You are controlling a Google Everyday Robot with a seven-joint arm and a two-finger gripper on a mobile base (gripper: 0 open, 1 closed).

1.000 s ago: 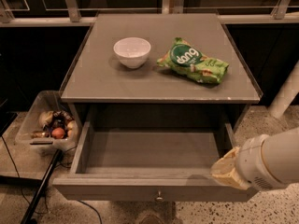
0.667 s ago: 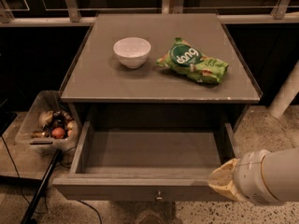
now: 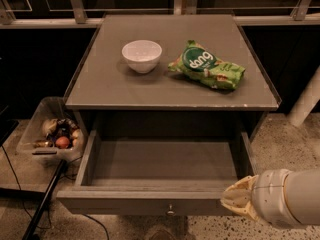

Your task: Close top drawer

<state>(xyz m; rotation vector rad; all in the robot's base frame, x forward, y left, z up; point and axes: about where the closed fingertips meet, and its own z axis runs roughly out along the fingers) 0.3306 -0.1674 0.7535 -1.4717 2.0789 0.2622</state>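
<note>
The top drawer (image 3: 165, 164) of the grey cabinet is pulled fully open and is empty inside. Its flat front panel (image 3: 125, 202) faces me at the bottom, with a small round metal knob (image 3: 171, 211) at centre. My gripper (image 3: 236, 198) is at the lower right, a tan tip on a white arm (image 3: 287, 198), against the right end of the drawer's front panel.
On the cabinet top (image 3: 100, 84) stand a white bowl (image 3: 142, 55) and a green snack bag (image 3: 207, 66). A clear bin (image 3: 50, 134) of small items sits on the floor at the left, with a dark pole (image 3: 42, 206) leaning beside it. A white post (image 3: 305, 101) stands at the right.
My arm has barely moved and is still at the right end of the front panel. The drawer stays open.
</note>
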